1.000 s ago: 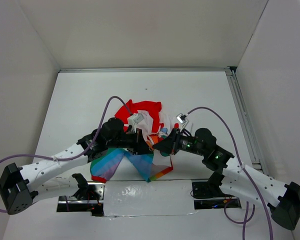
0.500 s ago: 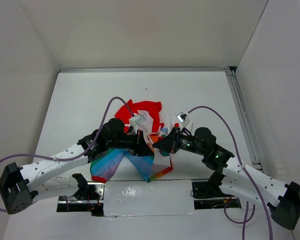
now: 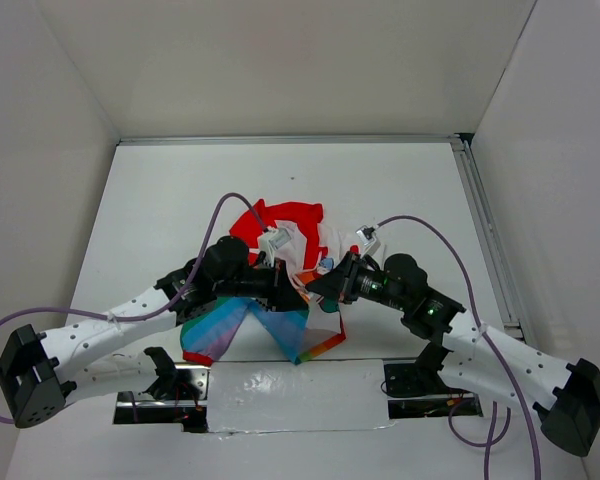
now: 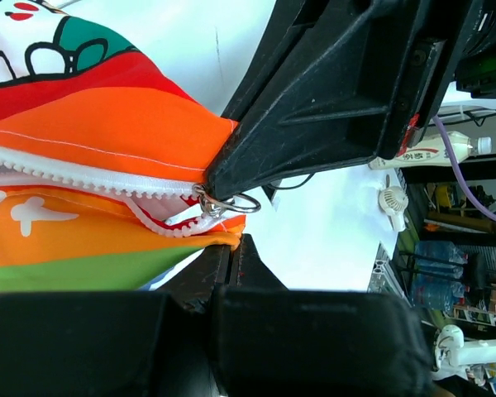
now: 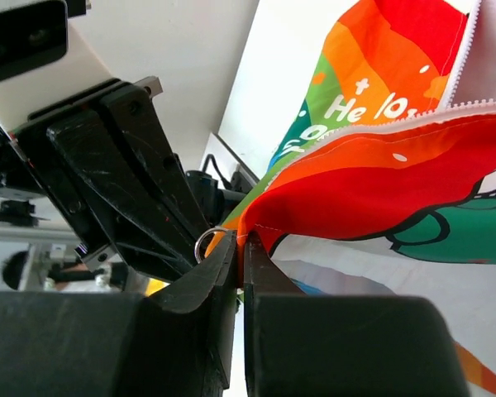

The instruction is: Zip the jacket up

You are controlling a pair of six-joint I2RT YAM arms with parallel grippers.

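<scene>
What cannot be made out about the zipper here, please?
Top view: zipper slider, too small and covered by left pincer and right pincer.
Left wrist: slider body, behind right pincer; only its ring shows.
Right wrist: zipper end of the jacket, behind that pincer's fingers.

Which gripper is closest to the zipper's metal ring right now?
The right gripper: its shut tip meets the ring where the zipper teeth end. The left gripper pinches the jacket hem just below.

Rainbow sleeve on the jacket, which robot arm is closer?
Left. The left arm runs right along the rainbow sleeve's top; the right arm is off to its right.
</scene>
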